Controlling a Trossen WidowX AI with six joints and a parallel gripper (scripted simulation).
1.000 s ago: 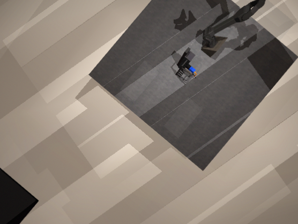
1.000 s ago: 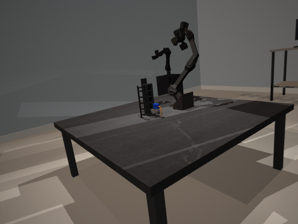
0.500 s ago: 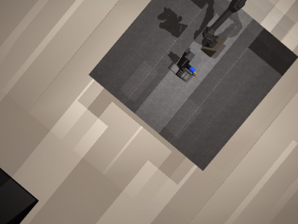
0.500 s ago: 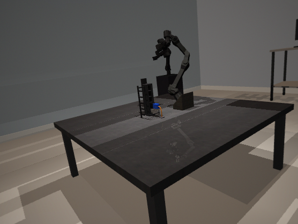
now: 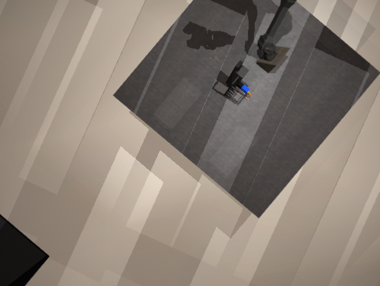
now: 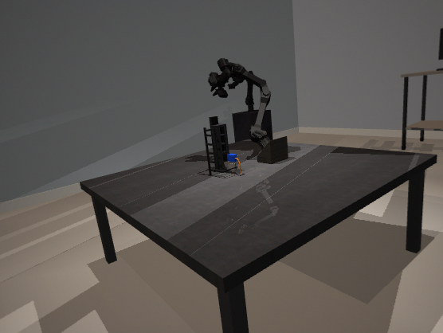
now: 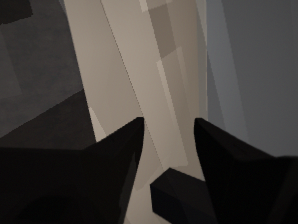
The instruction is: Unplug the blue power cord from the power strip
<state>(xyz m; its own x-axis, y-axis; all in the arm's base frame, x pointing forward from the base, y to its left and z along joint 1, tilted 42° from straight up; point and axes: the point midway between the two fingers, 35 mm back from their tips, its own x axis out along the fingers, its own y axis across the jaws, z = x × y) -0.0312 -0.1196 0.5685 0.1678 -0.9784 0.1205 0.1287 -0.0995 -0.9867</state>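
A black power strip [image 5: 234, 76] [image 6: 219, 147] stands upright in a thin wire rack [image 6: 206, 153]. The blue plug [image 5: 245, 89] [image 6: 232, 158] is at the strip's side, low down, apparently against it. Whether its prongs are in a socket is too small to tell. An orange cord [image 6: 240, 165] hangs from the plug to the table. My gripper [image 6: 217, 93] [image 7: 168, 123] is high above the strip and clear of plug, cord and strip. Its fingers are partly open with nothing between them. It is out of frame in the top view.
My arm's base sits on a brown block [image 5: 277, 61] [image 6: 273, 151] on the dark table [image 5: 280, 137] [image 6: 319, 191], beyond the strip. A second arm [image 6: 249, 93] stands behind on a dark box [image 6: 242, 127]. The wrist view shows a dark block [image 7: 175, 192] beyond the fingers.
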